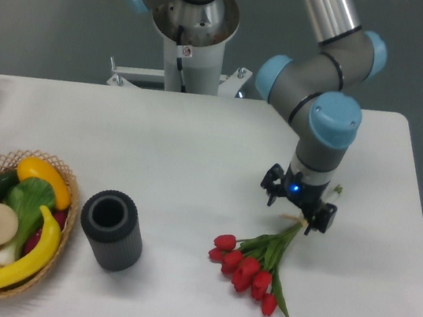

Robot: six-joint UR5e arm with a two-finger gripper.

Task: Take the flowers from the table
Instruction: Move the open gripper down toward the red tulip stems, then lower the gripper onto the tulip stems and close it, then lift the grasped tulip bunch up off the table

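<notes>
Here, I have the gripper (297,210) positioned right of centre in the frame, over the stem end of the flowers (256,262), with its jaws spread apart and nothing between them. The flowers lie flat on the table (197,148) in the lower right part of the frame, stems running up and to the right toward the gripper, red buds fanned out toward the lower left. To do this step well, I would judge that the fingers should straddle the stems near the pale band, where the bunch is narrowest and bound together, and close across the stems rather than along them; whether the fingers already straddle the stems cannot be told from this view. I would descend until the fingertips nearly meet the table, then close gently, since thin stems may slip or splay. The bunch shows several red buds, long green stems and narrow green leaves.
</notes>
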